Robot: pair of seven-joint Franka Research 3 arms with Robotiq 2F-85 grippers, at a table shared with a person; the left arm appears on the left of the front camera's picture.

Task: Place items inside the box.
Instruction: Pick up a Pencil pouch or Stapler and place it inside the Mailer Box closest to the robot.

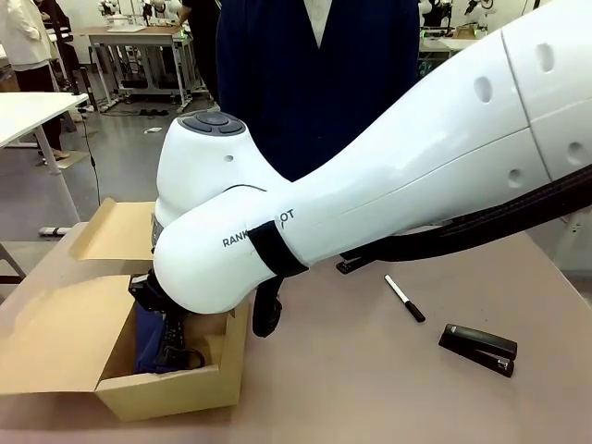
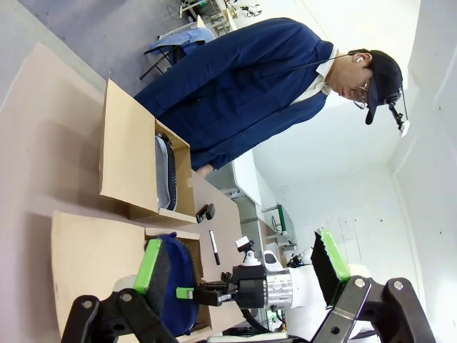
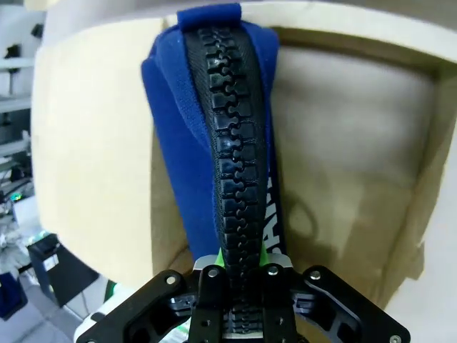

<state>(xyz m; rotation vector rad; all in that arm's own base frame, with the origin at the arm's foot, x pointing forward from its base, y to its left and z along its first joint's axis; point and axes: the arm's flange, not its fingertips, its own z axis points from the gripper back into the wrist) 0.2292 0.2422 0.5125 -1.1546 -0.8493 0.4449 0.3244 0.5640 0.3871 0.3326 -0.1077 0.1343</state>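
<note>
Your right gripper (image 3: 243, 271) clamps navy fabric pouch (image 3: 171, 143) by zip ridge, in brown cardboard box (image 3: 343, 143); prob. soft, floppy; left gripper (image 2: 239, 261) jaws apart.

The arm link (image 1: 370, 185) above the right gripper (image 3: 243, 279) read "RANK…OT"; white lettering on the gripped navy pouch (image 3: 168, 143) was illegible.

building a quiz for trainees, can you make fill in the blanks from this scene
1. The right arm's fingers are shut on the navy pouch's black ____.
2. The left arm's fingers stand ____.
3. The white pen on the table has a ____ cap.
4. The black stapler lies ____ the box.
Missing words: zipper; open; black; outside.
</note>
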